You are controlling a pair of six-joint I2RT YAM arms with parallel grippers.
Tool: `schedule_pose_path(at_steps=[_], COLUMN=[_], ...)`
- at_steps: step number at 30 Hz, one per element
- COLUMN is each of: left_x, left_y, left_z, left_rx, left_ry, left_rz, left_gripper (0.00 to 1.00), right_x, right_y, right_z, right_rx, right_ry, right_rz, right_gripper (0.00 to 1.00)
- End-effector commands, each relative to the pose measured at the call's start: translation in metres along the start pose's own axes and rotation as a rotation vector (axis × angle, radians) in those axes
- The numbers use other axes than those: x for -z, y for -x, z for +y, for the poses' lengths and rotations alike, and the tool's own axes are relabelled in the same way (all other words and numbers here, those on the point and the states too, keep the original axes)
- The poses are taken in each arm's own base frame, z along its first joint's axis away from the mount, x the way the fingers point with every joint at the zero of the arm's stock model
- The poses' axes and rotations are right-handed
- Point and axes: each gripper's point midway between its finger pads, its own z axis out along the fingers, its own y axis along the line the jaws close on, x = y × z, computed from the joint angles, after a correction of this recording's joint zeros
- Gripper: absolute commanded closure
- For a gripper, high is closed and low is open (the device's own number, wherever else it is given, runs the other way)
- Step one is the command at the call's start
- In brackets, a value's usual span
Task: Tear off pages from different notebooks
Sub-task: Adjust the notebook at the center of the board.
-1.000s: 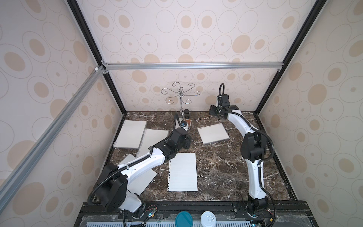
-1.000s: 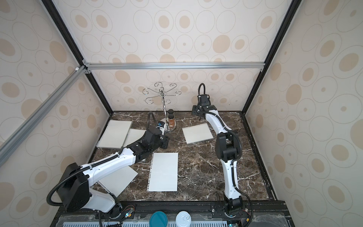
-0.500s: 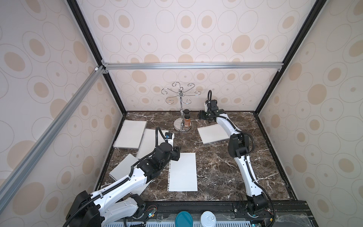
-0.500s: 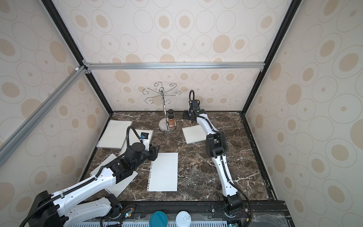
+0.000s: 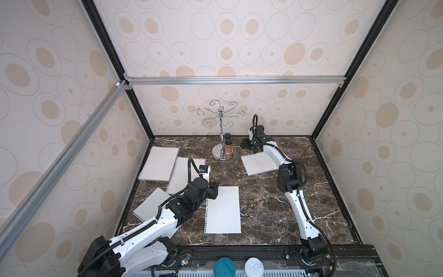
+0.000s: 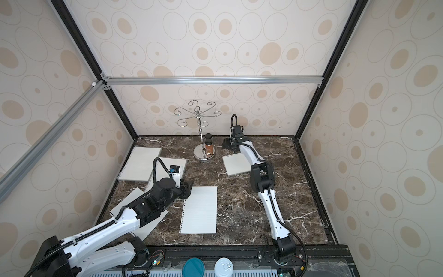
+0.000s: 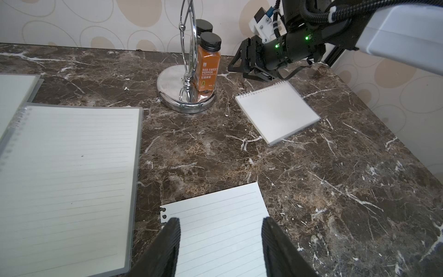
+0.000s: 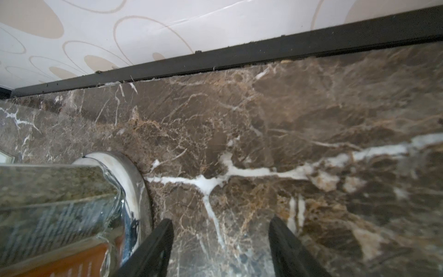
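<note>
One torn-off page [image 5: 223, 209] lies flat on the marble table [image 5: 263, 203], well in front of the chrome stand [image 5: 221, 153], toward the arms' bases. The left gripper [image 7: 220, 223] hangs over its far corner, jaws half apart, holding nothing. The right gripper [image 8: 220, 225], likewise parted and empty, hovers low just beside the stand's base, near the small notebook [image 5: 257, 164]. Paper that thin looks feather-light, floppy and quick to crease; I'd pin the stiffer notebook down by its coil edge and pinch a sheet's free corner.
</note>
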Motion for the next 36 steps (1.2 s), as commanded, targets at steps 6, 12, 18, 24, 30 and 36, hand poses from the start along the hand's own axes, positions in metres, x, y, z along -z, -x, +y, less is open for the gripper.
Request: schedule_pose_path(at_steps=[6,12,18,24,30,36], left_x=[0.004,0.008,0.012,0.015,0.016,0.018], left_y=[0.014,0.017,0.020,0.020,0.019,0.025], left_z=[-0.001,-0.001,-0.001,-0.005,-0.009,-0.002], left_rx=[0.035,0.046,0.056,0.075,0.091,0.102], left_ry=[0.001,-0.007,-0.008,-0.038,-0.067,-0.031], left_rz=[-0.048,-0.059,-0.063,-0.064,-0.072,-0.113], left_gripper=[0.45,0.44,0.44,0.44,0.48,0.29], right_x=[0.006,0.027,0.055,0.085,0.111,0.151], right_y=[-0.057,-0.089,-0.139,-0.197,-0.233,-0.232], right_z=[0.003,0.020,0.031,0.048,0.068,0.084], right_rx=[-0.020,0.005,0.048,0.077,0.145,0.180], right_ry=[0.005,0.027,0.013,0.037,0.042,0.072], right_rz=[0.106,0.150,0.166,0.159,0.147,0.091], right_gripper=[0.37,0.38,0.38,0.38,0.38,0.38])
